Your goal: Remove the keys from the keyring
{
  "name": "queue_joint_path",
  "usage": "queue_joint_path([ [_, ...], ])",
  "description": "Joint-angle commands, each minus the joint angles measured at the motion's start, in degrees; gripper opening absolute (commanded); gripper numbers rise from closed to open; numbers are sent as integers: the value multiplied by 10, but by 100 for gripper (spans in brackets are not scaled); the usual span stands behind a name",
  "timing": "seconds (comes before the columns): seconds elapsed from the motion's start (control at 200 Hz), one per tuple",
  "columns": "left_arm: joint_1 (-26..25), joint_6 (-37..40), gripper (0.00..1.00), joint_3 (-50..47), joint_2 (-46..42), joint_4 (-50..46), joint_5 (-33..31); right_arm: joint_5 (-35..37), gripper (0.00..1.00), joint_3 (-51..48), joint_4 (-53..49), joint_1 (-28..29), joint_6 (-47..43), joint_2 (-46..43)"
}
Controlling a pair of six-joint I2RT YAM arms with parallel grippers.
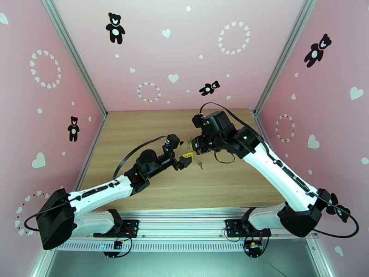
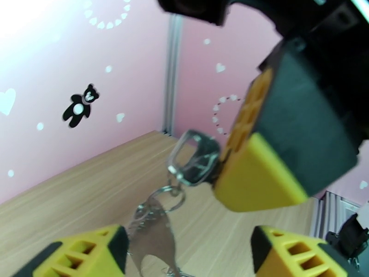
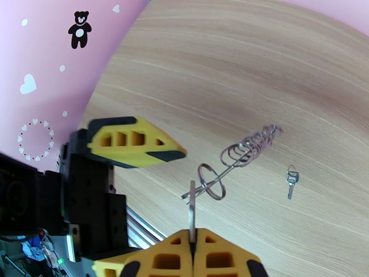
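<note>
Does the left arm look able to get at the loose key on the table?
Probably yes: the key lies alone on the table right beside the open left claw, nothing over it. The keyring hanging from the shut right claw is close and might get brushed.

One loose key (image 3: 291,177), one keyring (image 3: 211,182), one left claw (image 2: 189,245) and one right claw (image 3: 193,237).

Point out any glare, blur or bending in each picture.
Left wrist view: the top-left corner is washed out white, and the right gripper and keyring are soft, too near the lens. Right wrist view: sharp key, but the table edge bows. Top view: even light, no glare.
</note>
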Motion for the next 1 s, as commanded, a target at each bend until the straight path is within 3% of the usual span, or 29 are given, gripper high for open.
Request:
queue_joint_path([
  [0.0,-4,2,67,18,15,2,-77,-12,0,29,16,3,5,0],
  [0.415,-4,81,56,11,12,12,-112,-10,0,38,10,3,0,10],
  [0.611,-4,147,47,-34,18,148,-79,-13,0,52,26,2,20,26],
  [0.701,-4,152,44,-22,20,155,-60,-20,0,56,29,2,28,28],
  [0.806,-4,158,43,-4,33,148,-32,-28,0,53,33,3,33,26],
  [0.951,-4,161,43,11,43,142,-57,-30,0,51,37,2,40,19],
  [0.991,-4,166,48,11,44,141,-46,-29,0,49,40,2,42,16],
])
